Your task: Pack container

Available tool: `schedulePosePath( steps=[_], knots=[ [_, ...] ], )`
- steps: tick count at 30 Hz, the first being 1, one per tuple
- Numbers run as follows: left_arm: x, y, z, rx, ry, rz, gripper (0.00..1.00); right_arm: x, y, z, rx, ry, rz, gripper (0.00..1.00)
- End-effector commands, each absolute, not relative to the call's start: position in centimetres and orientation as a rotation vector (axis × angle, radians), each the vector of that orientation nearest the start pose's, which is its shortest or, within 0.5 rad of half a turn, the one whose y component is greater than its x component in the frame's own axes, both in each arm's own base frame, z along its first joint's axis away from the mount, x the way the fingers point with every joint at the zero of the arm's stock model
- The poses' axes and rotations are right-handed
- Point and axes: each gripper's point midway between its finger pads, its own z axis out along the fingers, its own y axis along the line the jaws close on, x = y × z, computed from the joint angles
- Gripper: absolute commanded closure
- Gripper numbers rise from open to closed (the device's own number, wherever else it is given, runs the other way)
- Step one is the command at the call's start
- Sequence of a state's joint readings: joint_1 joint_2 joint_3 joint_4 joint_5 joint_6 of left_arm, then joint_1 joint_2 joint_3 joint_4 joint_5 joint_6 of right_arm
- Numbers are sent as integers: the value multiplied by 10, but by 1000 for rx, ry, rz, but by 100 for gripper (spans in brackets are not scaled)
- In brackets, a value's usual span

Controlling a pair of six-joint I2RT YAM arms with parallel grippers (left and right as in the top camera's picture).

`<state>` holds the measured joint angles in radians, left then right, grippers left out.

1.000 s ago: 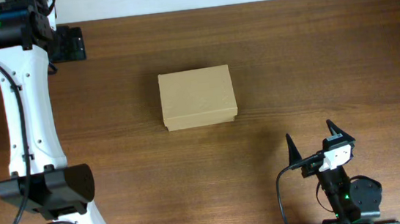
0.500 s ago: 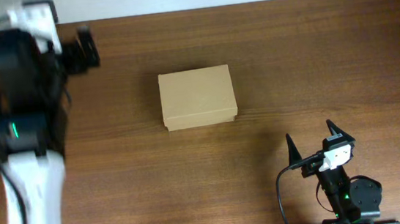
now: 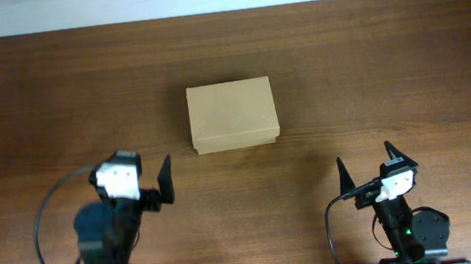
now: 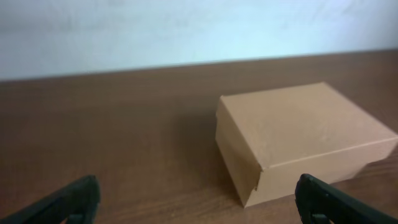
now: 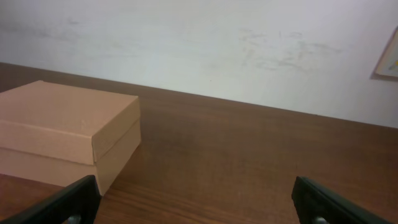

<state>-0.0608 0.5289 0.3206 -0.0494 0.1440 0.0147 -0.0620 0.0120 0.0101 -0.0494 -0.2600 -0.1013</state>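
The container (image 3: 232,115) is a plain brown cardboard box with its lid shut, at the middle of the wooden table. It shows at the right of the left wrist view (image 4: 305,140) and at the left of the right wrist view (image 5: 68,134). My left gripper (image 3: 132,175) is at the near left, open and empty, pointing towards the box and well short of it; its jaws (image 4: 202,202) stand wide apart. My right gripper (image 3: 367,164) is at the near right, open and empty (image 5: 196,202), also apart from the box.
The dark wooden table (image 3: 367,59) runs to a pale wall at the back (image 5: 205,43). Nothing else lies on the table in these views.
My left arm has swung back from the far left corner of the table to the near left, and its gripper now faces the box. The right arm and the box have not moved.
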Motion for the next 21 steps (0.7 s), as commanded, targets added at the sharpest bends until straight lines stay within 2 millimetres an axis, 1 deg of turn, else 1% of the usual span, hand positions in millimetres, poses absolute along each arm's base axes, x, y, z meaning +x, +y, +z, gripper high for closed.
schedulePosePath(
  steps=[1,7,16,21],
  knots=[
    [262,-46,193,194,1736,-185,0,243,29,161,-228,1611,89,1],
    [245,-45,196,196,1606,-176,0,243,29,161,-228,1611,89,1],
    [238,-45,197,196,1537,-171,0,243,29,161,-228,1611,89,1],
    [240,-45,179,196,1572,-173,0,243,29,161,-228,1611,89,1]
  ],
)
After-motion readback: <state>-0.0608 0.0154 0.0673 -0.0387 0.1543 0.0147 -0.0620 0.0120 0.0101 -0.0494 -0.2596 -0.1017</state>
